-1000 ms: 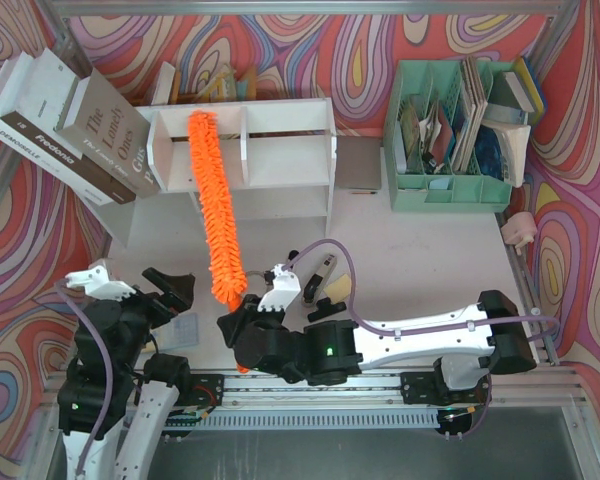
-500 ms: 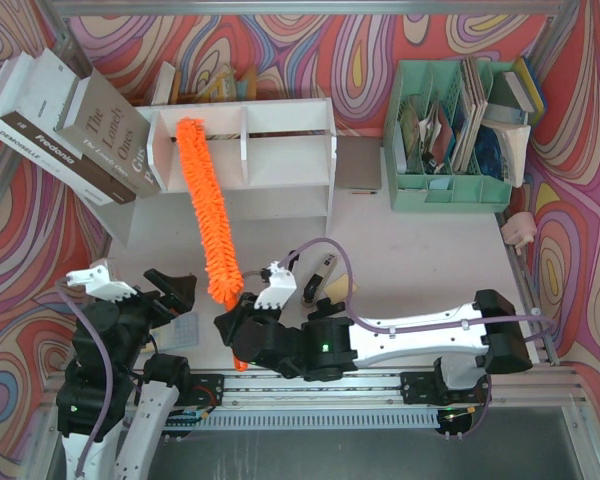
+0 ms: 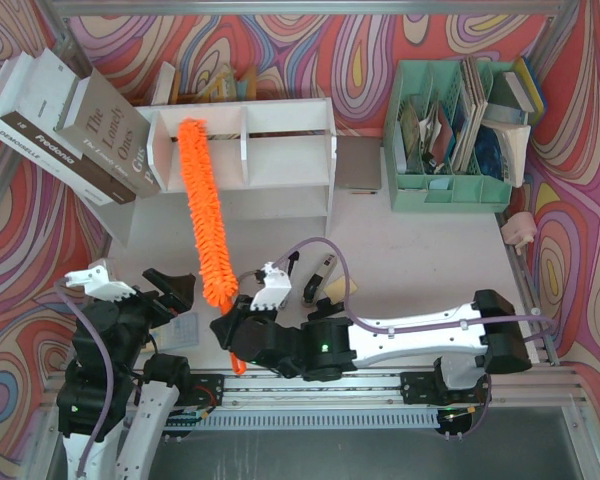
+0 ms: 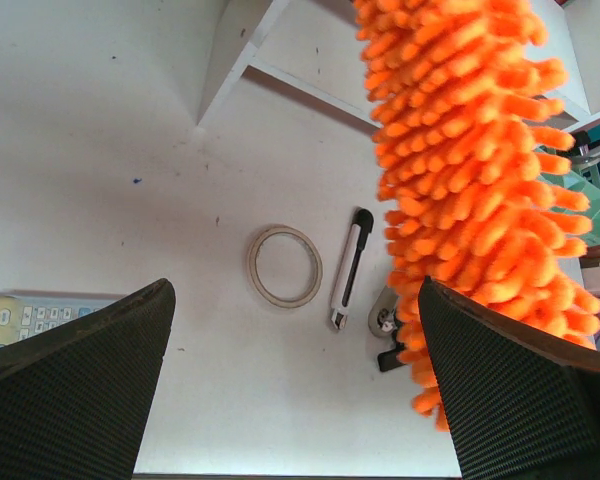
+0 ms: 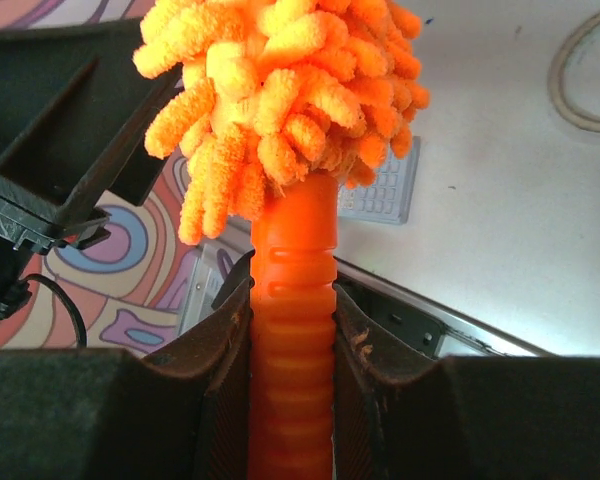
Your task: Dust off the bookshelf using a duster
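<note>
duster: I'm holding the long fluffy bright-orange microfibre duster (image 3: 205,215) by its ribbed handle, with the far tip lying over the left compartment of the small white wooden bookshelf (image 3: 290,150).
right claw: my right gripper (image 5: 292,330) is clamping tight on that handle.
left claw: my left gripper (image 4: 295,390) is hanging wide open, gripping nothing, just beside the strands.
table bits: I'm seeing a thin pale ring (image 4: 285,265) and a black-and-white pen-like tool (image 4: 348,270) lying side by side.

The overhead view looks down on the table (image 3: 430,250); both close wrist views share the duster (image 4: 460,180).
</note>
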You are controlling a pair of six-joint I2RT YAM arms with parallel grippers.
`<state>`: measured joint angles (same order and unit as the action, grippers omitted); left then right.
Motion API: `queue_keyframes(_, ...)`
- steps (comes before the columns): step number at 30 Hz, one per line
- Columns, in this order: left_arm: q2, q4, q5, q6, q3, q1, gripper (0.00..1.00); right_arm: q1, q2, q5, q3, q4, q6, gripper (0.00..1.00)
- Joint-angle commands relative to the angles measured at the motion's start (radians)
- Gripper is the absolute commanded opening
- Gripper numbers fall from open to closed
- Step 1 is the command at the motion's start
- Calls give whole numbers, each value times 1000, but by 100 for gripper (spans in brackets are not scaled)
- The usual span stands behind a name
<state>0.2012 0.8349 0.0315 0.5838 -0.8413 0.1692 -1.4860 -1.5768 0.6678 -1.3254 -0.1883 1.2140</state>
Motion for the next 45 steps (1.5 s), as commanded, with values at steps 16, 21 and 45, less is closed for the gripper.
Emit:
queue_keyframes(16, 4, -19, 8, 8, 10, -6, 98, 6, 73, 184, 10, -78, 107, 0)
queue_keyframes(21, 7, -21, 7, 8, 10, -7, 98, 6, 59, 150, 1, -46, 71, 0)
queue_keyframes(45, 6, -18, 5, 6, 10, -7, 98, -95, 118, 301, -61, -33, -141, 0)
